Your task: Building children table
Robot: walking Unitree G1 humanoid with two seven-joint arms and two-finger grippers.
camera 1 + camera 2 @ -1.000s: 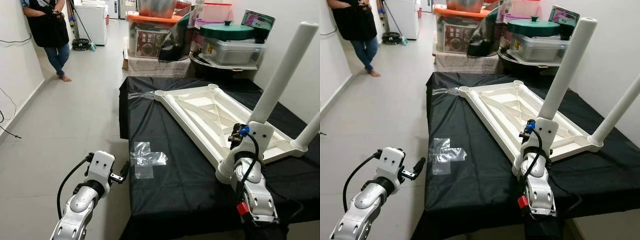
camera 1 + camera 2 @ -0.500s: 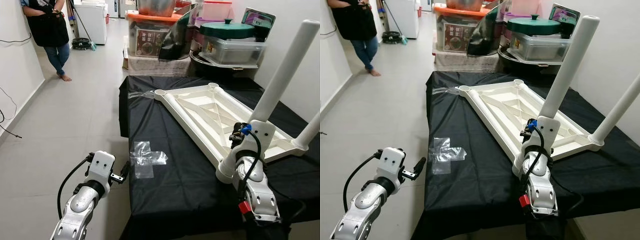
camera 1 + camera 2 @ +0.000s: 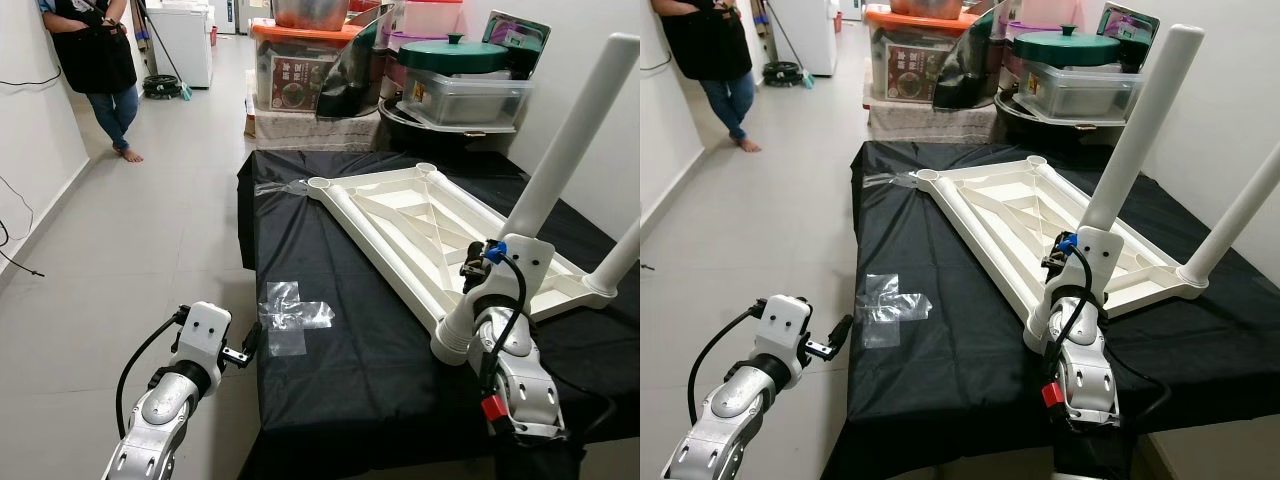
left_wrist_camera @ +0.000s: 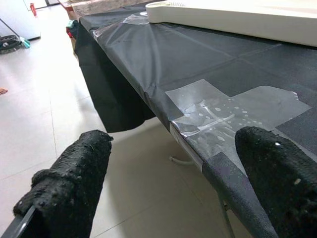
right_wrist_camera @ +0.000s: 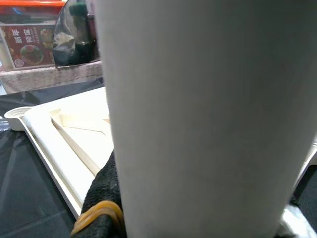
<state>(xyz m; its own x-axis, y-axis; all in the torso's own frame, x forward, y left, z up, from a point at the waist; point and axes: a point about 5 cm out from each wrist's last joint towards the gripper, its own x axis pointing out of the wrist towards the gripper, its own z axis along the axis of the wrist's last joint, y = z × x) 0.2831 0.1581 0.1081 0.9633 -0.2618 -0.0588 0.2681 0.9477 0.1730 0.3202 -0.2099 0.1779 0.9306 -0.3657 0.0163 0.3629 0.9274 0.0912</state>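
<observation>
A white children's table top (image 3: 410, 225) lies upside down on a black-covered table (image 3: 330, 380). A white leg (image 3: 575, 140) stands tilted in its near corner socket. My right gripper (image 3: 465, 310) is shut on that leg low down, and the leg (image 5: 208, 114) looms in front of the right wrist camera beside one black finger (image 5: 104, 196). A second leg (image 3: 625, 255) stands in the right corner. Two far corner sockets (image 3: 320, 185) are empty. My left gripper (image 4: 173, 183) hangs open off the table's left edge, near a clear tape patch (image 3: 295, 315).
A person (image 3: 95, 60) stands at the far left by the wall. Stacked storage boxes (image 3: 300, 70) and a green-lidded pot (image 3: 460, 55) crowd the space behind the table. Open tiled floor (image 3: 150, 230) lies to the left.
The right wrist and the leg it holds have edged slightly up and to the right. The left arm has not moved.
</observation>
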